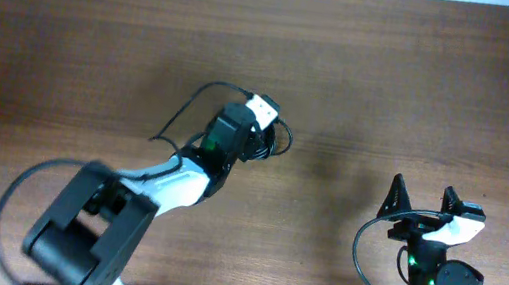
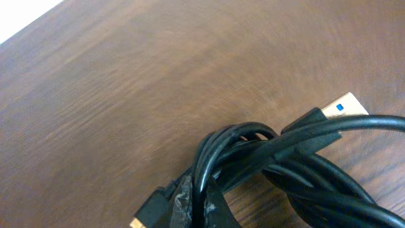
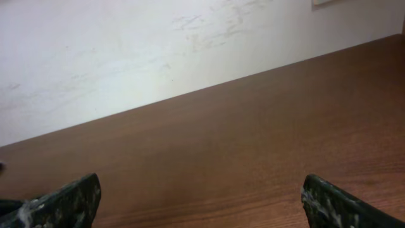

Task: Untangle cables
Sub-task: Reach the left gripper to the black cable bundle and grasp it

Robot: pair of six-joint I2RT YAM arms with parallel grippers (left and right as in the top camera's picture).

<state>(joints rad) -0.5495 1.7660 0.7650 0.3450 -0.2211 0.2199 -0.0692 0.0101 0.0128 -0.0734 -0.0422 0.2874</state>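
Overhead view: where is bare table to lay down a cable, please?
Bare wood runs along the whole far side of the table, beyond the cables. Another free patch lies between the cables and the open right gripper. It is crowded where the left gripper clamps the bundle, and at the near edge around the left arm.

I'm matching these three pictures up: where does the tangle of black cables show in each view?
Overhead: the cables lie just left of centre, at the tip of the left gripper.
Left wrist: the cables fill the lower right, down to the bottom edge.
Right wrist: not in it.
Shared landmark: the brown wooden table, seen in all three views.
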